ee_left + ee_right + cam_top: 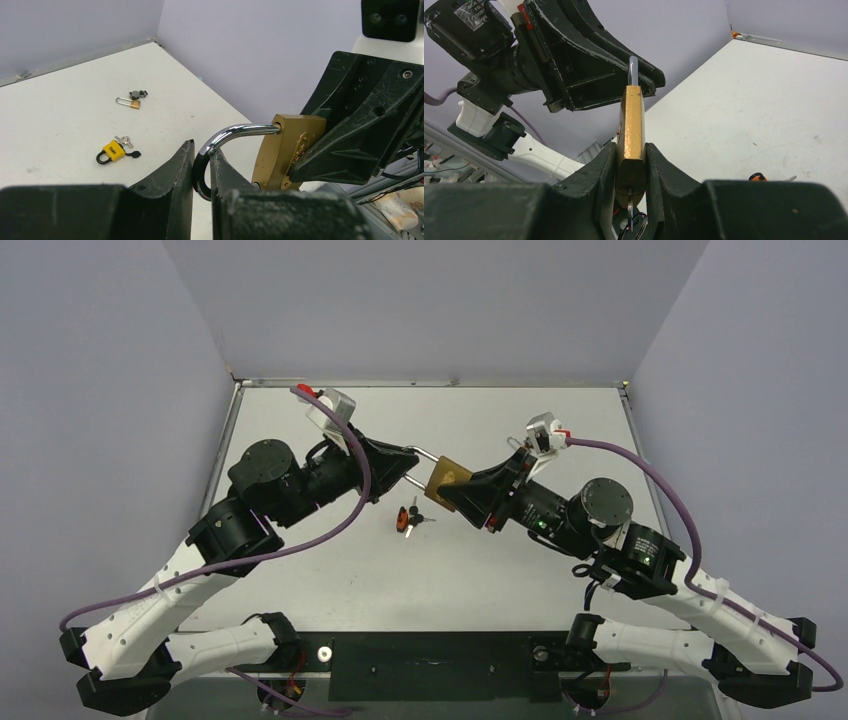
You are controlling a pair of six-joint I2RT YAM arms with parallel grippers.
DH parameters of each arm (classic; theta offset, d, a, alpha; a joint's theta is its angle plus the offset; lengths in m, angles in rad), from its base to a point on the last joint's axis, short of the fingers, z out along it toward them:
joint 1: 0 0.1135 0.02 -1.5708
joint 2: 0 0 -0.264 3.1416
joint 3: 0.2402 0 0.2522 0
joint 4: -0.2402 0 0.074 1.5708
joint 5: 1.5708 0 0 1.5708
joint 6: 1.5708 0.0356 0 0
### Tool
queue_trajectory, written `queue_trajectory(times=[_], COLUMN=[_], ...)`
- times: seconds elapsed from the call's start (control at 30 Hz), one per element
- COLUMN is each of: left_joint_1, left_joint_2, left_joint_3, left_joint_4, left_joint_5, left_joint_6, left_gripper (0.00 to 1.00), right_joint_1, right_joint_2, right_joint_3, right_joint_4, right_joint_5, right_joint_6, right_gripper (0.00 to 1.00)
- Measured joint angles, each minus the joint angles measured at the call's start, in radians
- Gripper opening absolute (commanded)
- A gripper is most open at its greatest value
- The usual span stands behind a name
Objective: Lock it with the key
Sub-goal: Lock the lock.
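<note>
Brass padlock (447, 480) with a curved silver shackle (240, 131), held in the air between the two arms, above the middle of the white tabletop (330, 580) and slightly toward its far side. The left end effector (408, 465) reaches in from the left, and its black fingers are closed narrowly on the bend of the shackle. The right end effector (630, 150) reaches in from the right, with its two black fingers pressed against the flat faces of the padlock's body, so the body sits clamped upright between them in the right wrist view. A small silver key (630, 206) is in the keyhole on the underside of the body, and a thin metal ring (636, 227) hangs from it. One leg of the shackle enters the top of the body. The other leg also reaches the body. On the tabletop just near of the padlock lies a loose bunch of keys with orange and black heads (407, 517), apart from both arms. The left wrist view also shows a small yellow padlock with a black shackle (112, 151) lying flat on a white surface. Farther off on that surface is a tiny brass padlock with a silver shackle (129, 102), and small keys lie beside each one.
</note>
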Motion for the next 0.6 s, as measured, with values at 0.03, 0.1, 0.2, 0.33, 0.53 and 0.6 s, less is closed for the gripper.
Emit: queue_trajectory(times=[0.03, 0.1, 0.2, 0.33, 0.53, 0.6], left_joint_1=[0.0, -0.002, -0.002, -0.002, -0.002, -0.002], left_joint_2=[0.0, 0.0, 0.002, 0.008, 0.019, 0.026], left_joint_3=[0.0, 0.0, 0.005, 0.018, 0.04, 0.052], left_joint_4=[0.0, 0.0, -0.003, -0.003, -0.004, -0.006], left_joint_5=[-0.007, -0.012, -0.016, -0.015, -0.023, -0.037], left_joint_6=[0.001, 0.0, -0.003, -0.028, -0.052, -0.052], left_gripper=[0.0, 0.0, 0.0, 0.0, 0.0, 0.0], right_joint_1=[0.0, 0.0, 0.0, 0.0, 0.0, 0.0], right_joint_2=[0.004, 0.01, 0.015, 0.015, 0.037, 0.051], right_joint_3=[0.002, 0.002, 0.003, 0.004, 0.035, 0.052], right_joint_4=[0.004, 0.013, 0.022, 0.041, 0.05, 0.049], right_joint_5=[0.0, -0.002, -0.001, 0.011, 0.031, 0.042], right_joint_6=[0.003, 0.011, 0.012, 0.01, 0.006, 0.003], right_gripper=[0.0, 0.0, 0.0, 0.0, 0.0, 0.0])
